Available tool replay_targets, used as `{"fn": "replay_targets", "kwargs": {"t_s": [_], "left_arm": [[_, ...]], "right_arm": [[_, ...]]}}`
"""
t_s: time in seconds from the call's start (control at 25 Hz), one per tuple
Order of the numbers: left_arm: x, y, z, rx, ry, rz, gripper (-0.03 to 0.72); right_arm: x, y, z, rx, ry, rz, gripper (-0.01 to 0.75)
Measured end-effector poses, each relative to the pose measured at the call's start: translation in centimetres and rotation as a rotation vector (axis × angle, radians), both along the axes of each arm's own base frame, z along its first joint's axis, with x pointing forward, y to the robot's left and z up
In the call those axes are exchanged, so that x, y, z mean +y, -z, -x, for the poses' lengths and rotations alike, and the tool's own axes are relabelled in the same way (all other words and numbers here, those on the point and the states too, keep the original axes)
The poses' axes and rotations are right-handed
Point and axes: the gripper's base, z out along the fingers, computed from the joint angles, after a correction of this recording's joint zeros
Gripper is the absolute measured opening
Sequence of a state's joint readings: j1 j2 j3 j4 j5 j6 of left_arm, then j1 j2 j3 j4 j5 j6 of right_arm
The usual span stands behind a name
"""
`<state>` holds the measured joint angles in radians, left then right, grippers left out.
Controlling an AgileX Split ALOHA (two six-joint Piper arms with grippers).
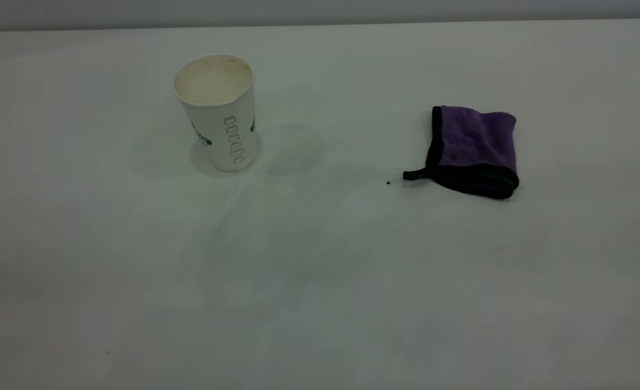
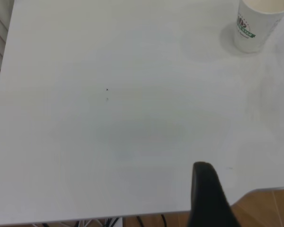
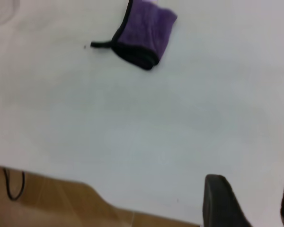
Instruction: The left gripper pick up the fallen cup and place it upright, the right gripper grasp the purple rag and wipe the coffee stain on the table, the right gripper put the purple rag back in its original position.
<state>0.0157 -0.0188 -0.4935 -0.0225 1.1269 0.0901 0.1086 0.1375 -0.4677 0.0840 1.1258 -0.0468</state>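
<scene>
Both grippers are sitting back at the near edge of the table, outside the exterior view. Of the left gripper only one black finger is showing in its wrist view, so how far it is open cannot be told; nothing is visible in its hold. The right gripper is showing two dark fingers standing apart with bare table between them, holding nothing.

Taking the cup as landmark: it is standing upright, mouth up, cream inside showing, green lettering on its ribbed wall. The purple rag is lying folded well to the right of the cup and slightly nearer the camera, its black loop pointing back toward the cup. A tiny dark speck is sitting just beyond the loop's tip, on the cup side. Between the cup and the rag the surface is carrying only faint smudges; no dark brown stain is showing there. Nothing is standing between either gripper and the cup or rag.
</scene>
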Motion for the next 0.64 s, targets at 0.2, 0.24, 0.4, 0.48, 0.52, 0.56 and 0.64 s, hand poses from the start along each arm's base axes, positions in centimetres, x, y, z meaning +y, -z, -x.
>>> {"fn": "replay_targets", "kwargs": {"t_s": [0.2,0.24,0.4,0.48,0.52,0.56,0.64], "left_arm": [[0.0,0.0,0.0,0.000,0.000,0.000,0.496],[0.0,0.0,0.0,0.000,0.000,0.000,0.496],[0.0,0.0,0.0,0.000,0.000,0.000,0.496],[0.0,0.0,0.0,0.000,0.000,0.000,0.496],[0.0,0.0,0.0,0.000,0.000,0.000,0.496],[0.0,0.0,0.0,0.000,0.000,0.000,0.496],[0.0,0.0,0.0,0.000,0.000,0.000,0.496]], "right_arm": [[-0.1,0.0,1.3,-0.084,0.003,-0.011,0.349],[-0.1,0.0,1.6,-0.101,0.002,-0.013,0.349],[-0.2,0.0,2.2,-0.140,0.004,-0.018,0.349],[-0.2,0.0,2.2,-0.139,0.005,-0.019,0.349],[-0.2,0.0,2.2,-0.139,0.005,-0.020,0.349],[-0.2,0.0,2.2,-0.139,0.005,-0.020,0.349],[-0.2,0.0,2.2,-0.139,0.005,-0.020,0.349]]}}
